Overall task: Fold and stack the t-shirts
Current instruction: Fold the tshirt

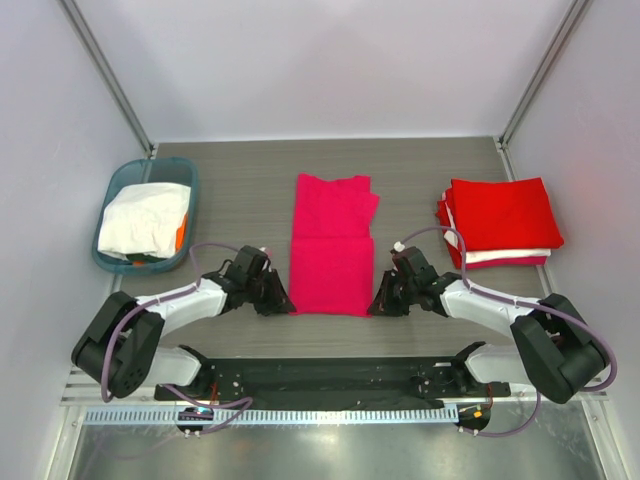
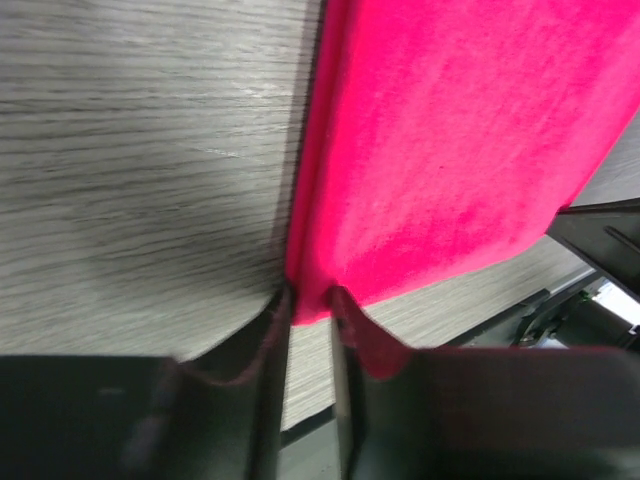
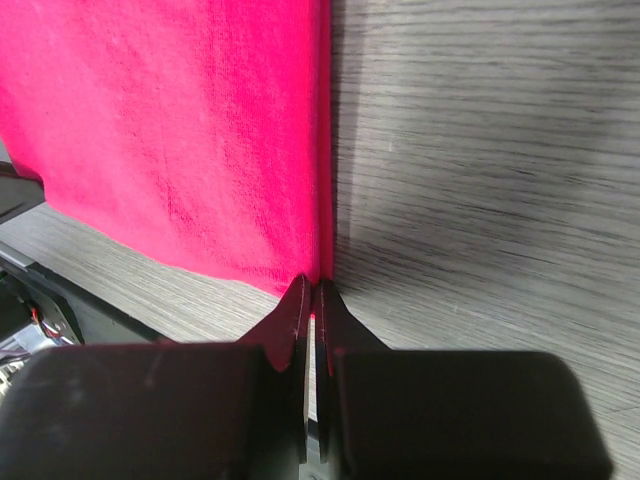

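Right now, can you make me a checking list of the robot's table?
Surface: grey wood-grain table.
Job's things: magenta-pink cloth t-shirt, folded strip, centre; stack of folded red cloth t-shirts, white layer inside, right; crumpled white cloth in basket.
Clutter: teal plastic basket, left.
Grippers: left gripper and right gripper each pinch a near corner of the magenta-pink shirt.
Cables: purple cables looping along both arms.
Surroundings: pale walls.

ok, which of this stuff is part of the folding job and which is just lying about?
Job: pink shirt, near corners pinched by left pincer and right pincer; red stack; white cloth in the basket, probably a shirt.
Lying about: basket; table.
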Controlling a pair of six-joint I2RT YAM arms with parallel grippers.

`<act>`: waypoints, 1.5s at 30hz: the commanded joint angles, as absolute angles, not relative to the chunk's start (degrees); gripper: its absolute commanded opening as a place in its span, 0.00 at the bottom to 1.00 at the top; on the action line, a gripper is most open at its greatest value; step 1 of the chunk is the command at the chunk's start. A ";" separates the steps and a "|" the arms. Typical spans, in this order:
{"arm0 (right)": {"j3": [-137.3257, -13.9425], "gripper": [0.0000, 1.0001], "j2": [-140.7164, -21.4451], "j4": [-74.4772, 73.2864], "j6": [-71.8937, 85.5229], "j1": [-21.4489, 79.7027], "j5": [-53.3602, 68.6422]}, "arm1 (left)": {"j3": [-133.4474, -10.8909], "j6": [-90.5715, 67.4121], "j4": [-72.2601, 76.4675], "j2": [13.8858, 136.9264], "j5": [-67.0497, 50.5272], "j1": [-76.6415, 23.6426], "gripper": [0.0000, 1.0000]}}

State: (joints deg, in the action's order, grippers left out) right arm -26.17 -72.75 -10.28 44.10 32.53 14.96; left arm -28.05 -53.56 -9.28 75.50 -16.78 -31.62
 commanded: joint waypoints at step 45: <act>-67.14 0.01 -74.17 -38.85 29.45 22.06 3.25 | -61.43 -53.00 -31.64 71.45 -16.44 -26.81 0.00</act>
